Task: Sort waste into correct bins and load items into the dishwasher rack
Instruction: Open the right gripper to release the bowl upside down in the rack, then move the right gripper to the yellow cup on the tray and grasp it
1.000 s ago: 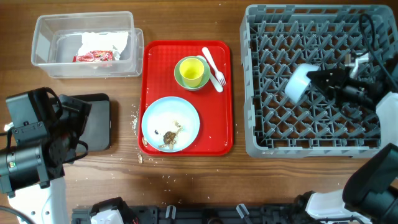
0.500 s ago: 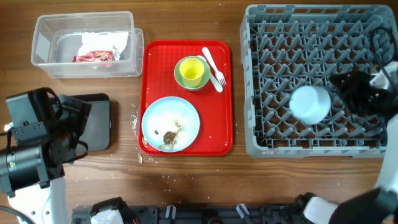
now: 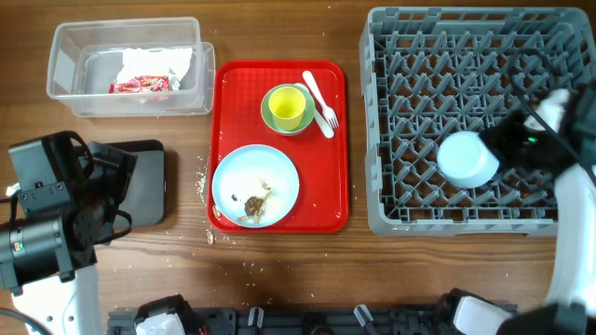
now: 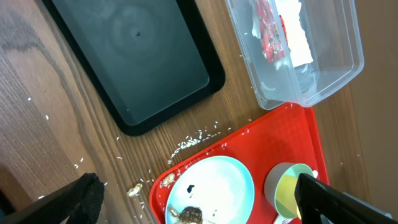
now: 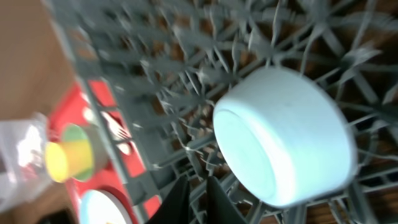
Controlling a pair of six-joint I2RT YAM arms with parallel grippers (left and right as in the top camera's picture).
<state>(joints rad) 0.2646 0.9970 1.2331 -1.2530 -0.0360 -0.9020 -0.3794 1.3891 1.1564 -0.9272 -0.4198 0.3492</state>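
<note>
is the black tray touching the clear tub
Apart. The overhead view shows a strip of bare table between the black tray and the clear tub; the left wrist view agrees.

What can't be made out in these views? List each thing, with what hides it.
- The right gripper: the right wrist view is motion-blurred and cuts its fingers off at the bottom edge, so its grip on the light blue bowl is unclear.
- The black tray: in the overhead view, the left arm covers its left part.
- The pale green bowl: in the overhead view, the yellow-green cup hides its inside.
</note>
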